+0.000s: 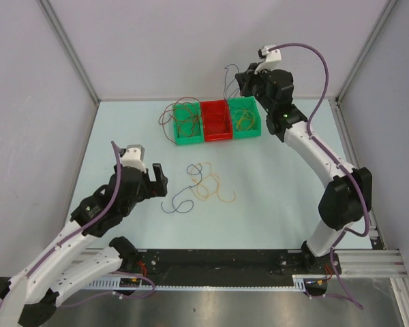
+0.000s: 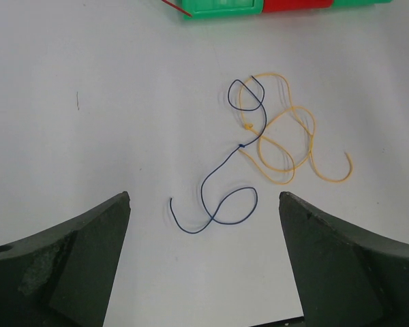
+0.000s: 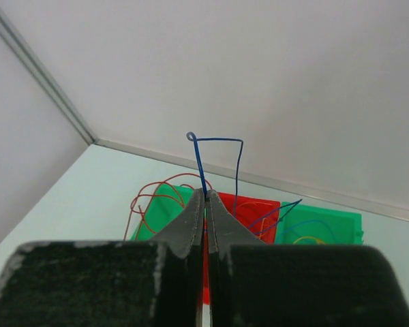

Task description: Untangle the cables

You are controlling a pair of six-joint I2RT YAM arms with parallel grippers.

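Cables lie in two places. On the table (image 1: pixel 123 129) in front of my left gripper (image 1: pixel 153 178), a loose blue cable (image 1: pixel 180 198) curls in an S. Its far loop crosses the near edge of a yellow cable (image 1: pixel 211 185), which is coiled just to the right of it. The left wrist view shows the same pair, loose blue cable (image 2: pixel 242 145) and yellow cable (image 2: pixel 279 182), with a small knot where they meet. My left gripper (image 2: pixel 204 204) is spread wide above the table, one dark finger (image 2: pixel 75 259) on each side of the blue tail and touching nothing. At the back of the table three bins sit side by side: a left green bin (image 1: pixel 189 139), a red bin (image 1: pixel 217 135) and a right green bin (image 1: pixel 245 131). Red cables (image 1: pixel 169 112) spill over the rim of the left green bin, and thin yellowish loops lie in the right one. My right gripper (image 1: pixel 240 78) is raised above the bins. In its wrist view the right gripper (image 3: pixel 206 197) is pressed closed on a pinched blue cable (image 3: pixel 218 139). This cable rises from between the tips, bends across and drops toward the red bin (image 3: pixel 259 208). I cannot tell where it ends. Red cables (image 3: pixel 157 191) arch over the left green bin (image 3: pixel 146 228) beside my fingers.
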